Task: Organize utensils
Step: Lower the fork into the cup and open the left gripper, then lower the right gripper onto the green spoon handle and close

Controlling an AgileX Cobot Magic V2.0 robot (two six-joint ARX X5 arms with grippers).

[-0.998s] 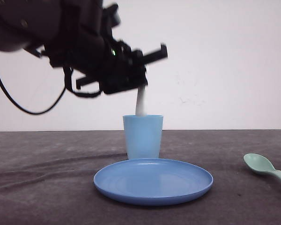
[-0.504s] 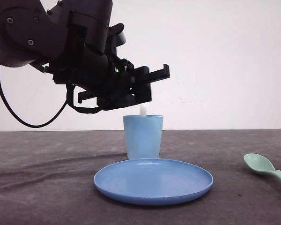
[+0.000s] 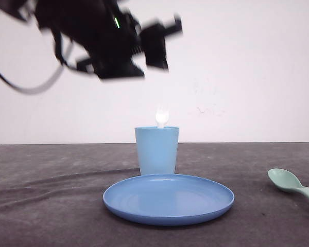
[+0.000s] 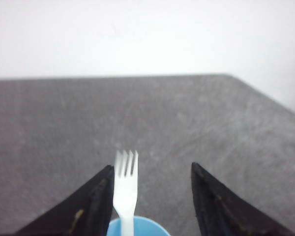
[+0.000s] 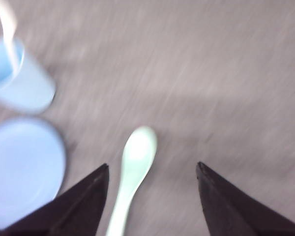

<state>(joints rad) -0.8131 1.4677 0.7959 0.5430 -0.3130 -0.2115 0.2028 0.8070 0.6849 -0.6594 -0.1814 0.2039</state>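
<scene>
The white fork [image 3: 161,118] stands upright in the light blue cup [image 3: 157,150], tines up above the rim. From the left wrist view the fork [image 4: 126,182] rises out of the cup [image 4: 145,227] between the spread fingers. My left gripper [image 3: 162,38] is open, high above the cup and apart from the fork. The mint-green spoon [image 3: 291,184] lies on the dark table at the right. In the right wrist view the spoon [image 5: 132,172] lies below my open right gripper [image 5: 152,169], nearer one finger, not touched.
A round blue plate [image 3: 168,198] sits in front of the cup, also seen as the plate [image 5: 24,169] beside the cup [image 5: 17,78] in the right wrist view. The dark grey table [image 3: 51,206] ends at a white wall behind.
The left gripper has let go of the fork, which now stands in the cup, and has risen up and away from the cup. The spoon has not moved.
</scene>
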